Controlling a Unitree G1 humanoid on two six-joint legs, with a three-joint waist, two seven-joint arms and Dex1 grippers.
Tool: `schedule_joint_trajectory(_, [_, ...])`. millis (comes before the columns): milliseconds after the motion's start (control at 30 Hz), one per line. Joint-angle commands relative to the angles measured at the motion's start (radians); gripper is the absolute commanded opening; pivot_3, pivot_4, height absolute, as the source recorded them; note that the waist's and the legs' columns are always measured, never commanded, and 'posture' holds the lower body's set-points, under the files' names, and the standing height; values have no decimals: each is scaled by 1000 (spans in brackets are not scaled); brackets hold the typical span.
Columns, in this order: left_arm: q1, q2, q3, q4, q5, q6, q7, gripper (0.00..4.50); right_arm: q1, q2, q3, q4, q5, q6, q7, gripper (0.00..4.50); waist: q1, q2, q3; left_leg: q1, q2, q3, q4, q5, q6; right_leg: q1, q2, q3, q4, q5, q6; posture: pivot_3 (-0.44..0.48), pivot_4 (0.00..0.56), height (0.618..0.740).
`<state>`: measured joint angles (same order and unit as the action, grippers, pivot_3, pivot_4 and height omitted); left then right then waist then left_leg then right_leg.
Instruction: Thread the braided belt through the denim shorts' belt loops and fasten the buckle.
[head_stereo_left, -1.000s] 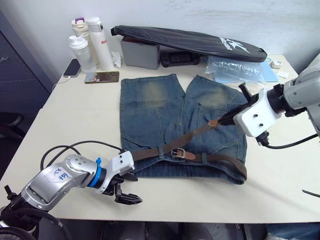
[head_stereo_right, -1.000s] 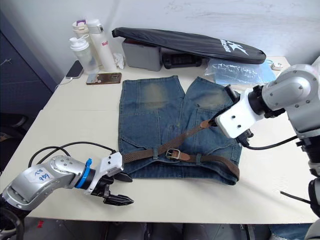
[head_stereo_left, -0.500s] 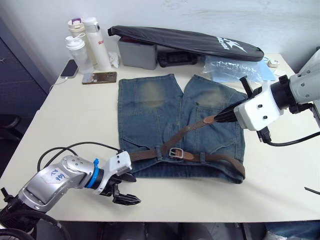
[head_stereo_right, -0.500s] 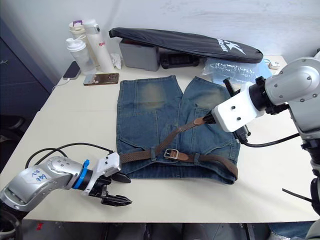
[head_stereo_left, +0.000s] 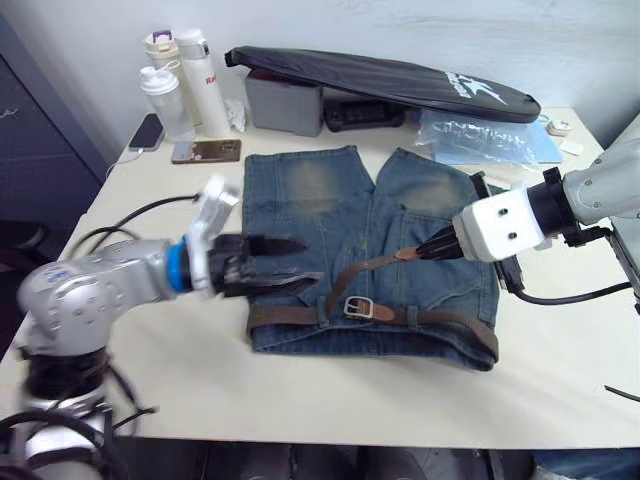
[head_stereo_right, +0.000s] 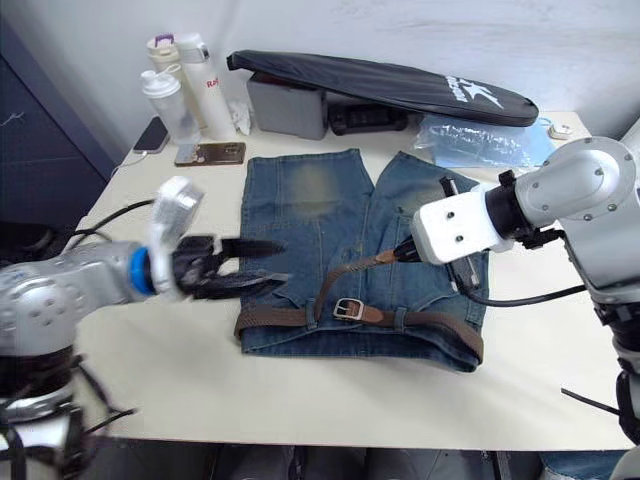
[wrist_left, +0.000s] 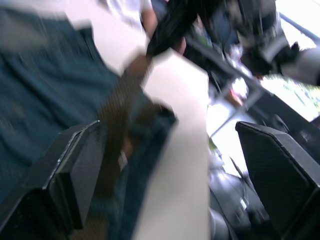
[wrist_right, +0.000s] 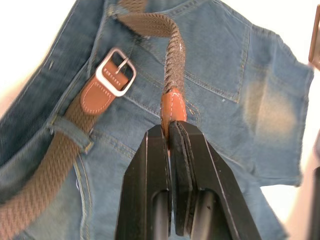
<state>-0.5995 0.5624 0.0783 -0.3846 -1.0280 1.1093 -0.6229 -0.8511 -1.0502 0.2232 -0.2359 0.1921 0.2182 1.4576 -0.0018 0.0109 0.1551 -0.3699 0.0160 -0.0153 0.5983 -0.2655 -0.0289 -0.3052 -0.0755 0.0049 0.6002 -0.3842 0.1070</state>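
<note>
The left tool, jaws wide apart, has swung up from the desk edge to hover over the denim shorts. The right tool still pinches the tan leather tip of the woven braided belt, whose silver rectangular buckle lies at the waistband.

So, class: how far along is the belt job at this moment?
Done: the belt lies along the shorts' waistband, under a loop beside the buckle. In hand: the right gripper pinches the tan tip. Left: pass the tip through the buckle and fasten. The left gripper is open.
</note>
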Motion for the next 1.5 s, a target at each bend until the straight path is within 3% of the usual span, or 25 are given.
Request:
schedule_joint_trajectory(33, [-27,-28,-158,-57,220,-115,94,4500,-26,1,-30,-36,-7,68,-32,28,-1,0,0,0,-1,0,1,0,0,0,0,0,-1,0,1,0,150,740])
schedule_joint_trajectory(167, [-25,-50,-293,-37,450,-271,151,4500,-26,-5,-39,-60,-9,123,-45,28,-5,1,0,1,-1,4,0,0,0,0,8,2,-5,2,4,0,150,740])
schedule_joint_trajectory(367, [3,-107,-363,-12,622,-370,206,4500,-11,-15,-55,-101,0,179,-63,28,0,1,0,1,2,4,0,0,-1,0,10,6,-6,2,4,0,150,740])
schedule_joint_trajectory(467, [22,-99,-404,-2,696,-420,184,3789,-9,-15,-61,-118,8,205,-70,0,0,1,0,1,2,4,-1,0,-1,0,10,6,-6,2,4,0,150,740])
schedule_joint_trajectory(733, [43,-120,-383,19,744,-462,148,184,-2,-24,-71,-134,16,219,-72,0,1,1,0,1,2,4,-1,0,0,0,7,6,-6,2,4,0,150,740])
schedule_joint_trajectory(1000, [52,-171,-361,34,727,-436,125,87,16,-11,-98,-146,27,309,-123,0,1,1,0,1,1,3,0,0,0,0,4,4,-5,2,4,0,150,740])
schedule_joint_trajectory(1100, [78,-177,-331,44,693,-378,113,0,-3,1,-140,-149,82,417,-165,915,1,1,0,0,1,3,0,0,0,0,4,4,-4,2,4,0,150,740])
schedule_joint_trajectory(1333, [142,-211,-214,39,582,-221,119,0,68,-88,-241,-196,150,527,-177,4347,3,2,0,0,1,2,-1,0,0,0,3,3,-5,2,4,0,150,740])
schedule_joint_trajectory(1433, [128,-210,-185,57,588,-214,134,0,204,-110,-257,-271,122,490,-219,4430,8,0,-1,0,-1,1,-1,0,0,0,1,2,-7,2,4,0,150,740])
schedule_joint_trajectory(1500, [124,-208,-178,60,593,-210,138,0,289,-63,-248,-351,134,518,-289,4430,7,0,-1,0,-1,2,0,0,0,1,1,2,-7,2,4,0,150,740])
